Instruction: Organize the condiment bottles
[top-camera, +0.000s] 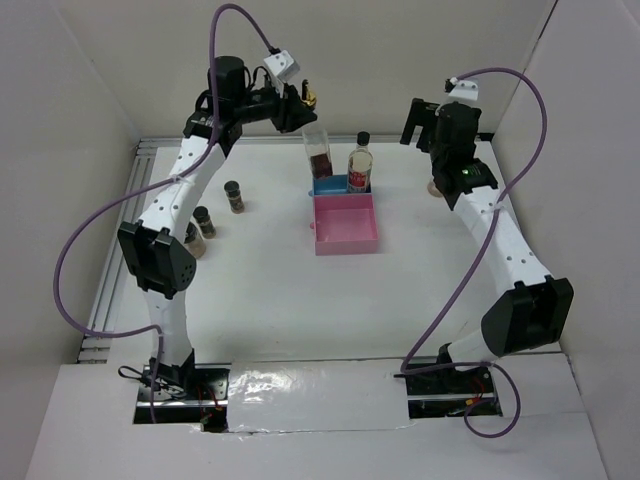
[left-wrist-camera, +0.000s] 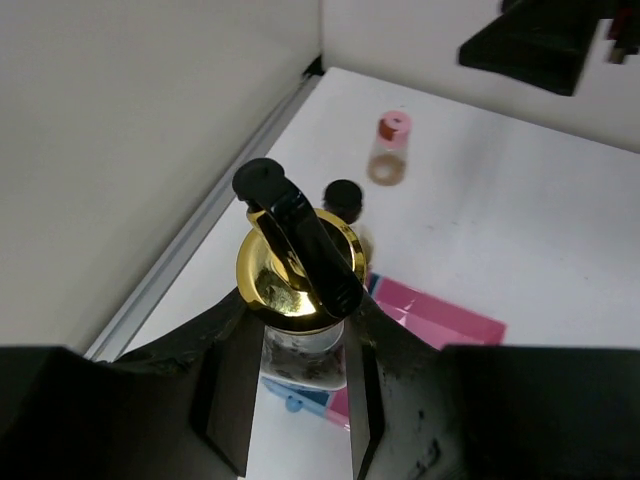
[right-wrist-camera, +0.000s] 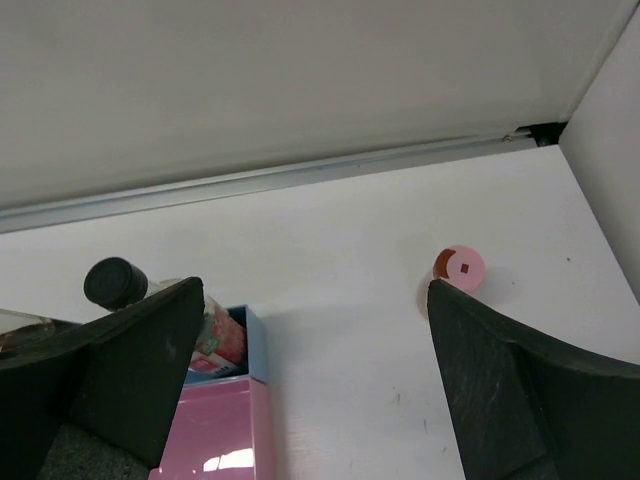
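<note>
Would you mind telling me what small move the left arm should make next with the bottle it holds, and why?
Probably lower it straight down into the blue tray, beside the black-capped bottle. The left gripper is shut on the pourer bottle, which hangs tilted over that tray's free end; whether its base already rests there is unclear.

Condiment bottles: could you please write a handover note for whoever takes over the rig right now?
Left pincer: shut on the pourer bottle, tilted over the blue tray; not clearly seated.
Right pincer: open, empty, near the pink-capped jar.
Done: black-cap bottle stands in the blue tray.
Left: seat the pourer bottle, then place the pink-capped jar and the spice jars by the left arm; the pink tray is empty.
</note>
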